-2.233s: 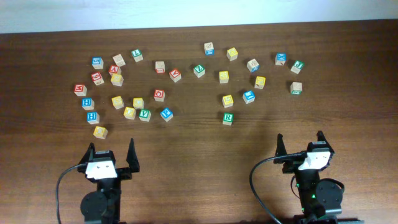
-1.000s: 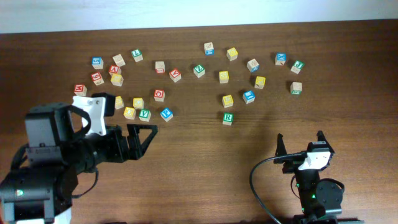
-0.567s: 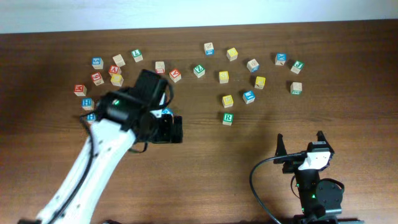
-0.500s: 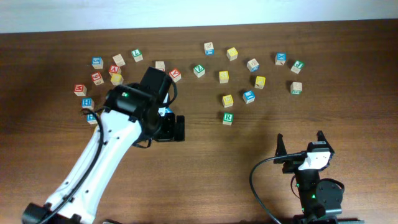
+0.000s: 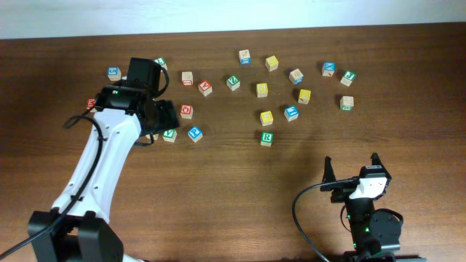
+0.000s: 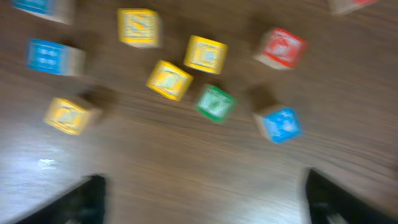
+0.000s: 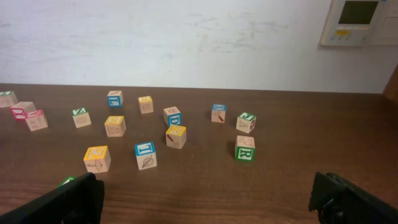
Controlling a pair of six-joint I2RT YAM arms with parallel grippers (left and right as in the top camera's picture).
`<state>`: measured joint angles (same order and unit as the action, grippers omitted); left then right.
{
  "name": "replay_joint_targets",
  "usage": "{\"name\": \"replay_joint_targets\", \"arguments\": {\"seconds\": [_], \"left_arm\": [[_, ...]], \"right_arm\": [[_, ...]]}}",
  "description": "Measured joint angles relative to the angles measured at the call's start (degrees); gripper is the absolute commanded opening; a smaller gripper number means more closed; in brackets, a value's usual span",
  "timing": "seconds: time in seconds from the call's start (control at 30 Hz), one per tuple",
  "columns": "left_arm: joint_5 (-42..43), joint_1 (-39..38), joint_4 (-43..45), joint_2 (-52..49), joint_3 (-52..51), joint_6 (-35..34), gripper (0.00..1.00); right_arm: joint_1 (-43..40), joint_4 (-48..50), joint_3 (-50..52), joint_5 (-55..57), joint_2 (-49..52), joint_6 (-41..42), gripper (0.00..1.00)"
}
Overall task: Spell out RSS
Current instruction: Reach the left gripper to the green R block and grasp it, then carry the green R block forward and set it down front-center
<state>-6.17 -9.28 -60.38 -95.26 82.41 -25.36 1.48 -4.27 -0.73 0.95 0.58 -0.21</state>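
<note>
The green-bordered R cube point(image 5: 266, 137) stands alone right of centre; it also shows in the right wrist view point(image 7: 245, 149). Several yellow-faced cubes lie about, among them four in the left wrist view point(image 6: 138, 27) point(image 6: 205, 53) point(image 6: 169, 79) and one near the R cube point(image 5: 266, 117). Their letters are too blurred or too small to read. My left gripper point(image 5: 164, 115) point(image 6: 205, 205) is open and empty, hovering over the left cluster of cubes. My right gripper point(image 5: 351, 167) point(image 7: 208, 199) is open and empty near the front right, short of the R cube.
Red point(image 5: 186, 110), blue point(image 5: 194, 133) and green point(image 5: 169, 135) letter cubes lie beside the left gripper. More cubes are scattered along the back of the table point(image 5: 233, 182), such as a blue one point(image 5: 328, 68). A white wall point(image 7: 186, 37) stands behind the table.
My left arm rose from its rest near the front edge, swung out over the table, and now reaches over the left cluster. The right arm and the cubes have not moved.
</note>
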Motion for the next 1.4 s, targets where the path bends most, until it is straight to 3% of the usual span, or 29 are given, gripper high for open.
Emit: {"name": "replay_joint_targets", "arguments": {"seconds": [0.1,0.17,0.27,0.37,0.5,0.77,0.8,0.87,1.0,1.13,1.4], "left_arm": [[10.1,-1.9,0.4,0.0,0.0,0.8,0.99],[15.4,-7.2,1.9,0.0,0.0,1.6,1.0],[12.3,-18.2,6.3,0.0,0.0,2.0,1.0],[10.3,-23.3,12.8,-4.1,0.1,1.3,0.91],[10.4,-29.6,19.9,-12.8,0.1,0.9,0.9],[3.1,-33.2,32.8,-22.4,0.1,0.2,0.84],[1.8,-33.9,33.3,-22.4,0.1,0.2,0.76],[-2.4,-35.2,35.4,-23.2,0.1,0.1,0.72],[-4.0,-35.4,35.6,-26.7,0.1,0.0,0.47],[-4.4,-35.4,35.8,-26.7,0.1,0.0,0.46],[-4.4,-35.4,35.8,-26.7,0.1,0.0,0.33]], "right_arm": [[0.0,0.0,0.0,0.0,0.0,0.0,0.98],[0.0,0.0,0.0,0.0,0.0,0.0,0.98],[0.0,0.0,0.0,0.0,0.0,0.0,0.98],[0.0,0.0,0.0,0.0,0.0,0.0,0.98],[0.0,0.0,0.0,0.0,0.0,0.0,0.98],[0.0,0.0,0.0,0.0,0.0,0.0,0.98],[0.0,0.0,0.0,0.0,0.0,0.0,0.98],[0.0,0.0,0.0,0.0,0.0,0.1,0.98],[0.0,0.0,0.0,0.0,0.0,0.0,0.98],[0.0,0.0,0.0,0.0,0.0,0.1,0.98],[0.0,0.0,0.0,0.0,0.0,0.0,0.98]]}}
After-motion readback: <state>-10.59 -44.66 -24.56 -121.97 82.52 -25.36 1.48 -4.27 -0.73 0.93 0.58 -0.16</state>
